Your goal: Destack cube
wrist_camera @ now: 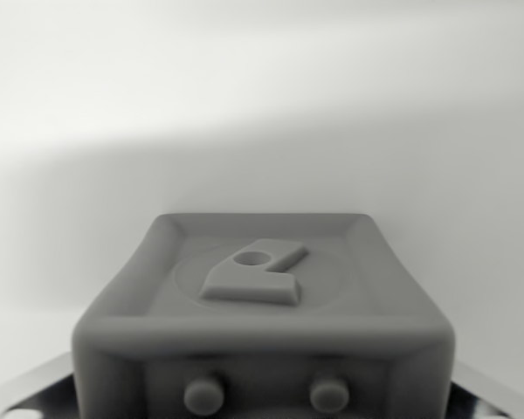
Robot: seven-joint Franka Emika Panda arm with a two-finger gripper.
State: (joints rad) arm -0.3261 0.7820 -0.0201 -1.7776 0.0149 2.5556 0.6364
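Observation:
A grey cube [262, 305] fills the lower half of the wrist view, very close to the camera. Its top face has a raised rim and a round recess with an embossed figure [255, 272]. Two round studs [204, 394] stick out of its near face. My gripper [262, 397] shows only as shiny silver fingers [35, 393] at the bottom corners, pressed against the cube's left and right sides. No second cube is in view; whatever lies beneath this one is hidden.
Behind the cube is a plain pale surface [262, 105], brighter towards the top, with a soft shadow band across its middle.

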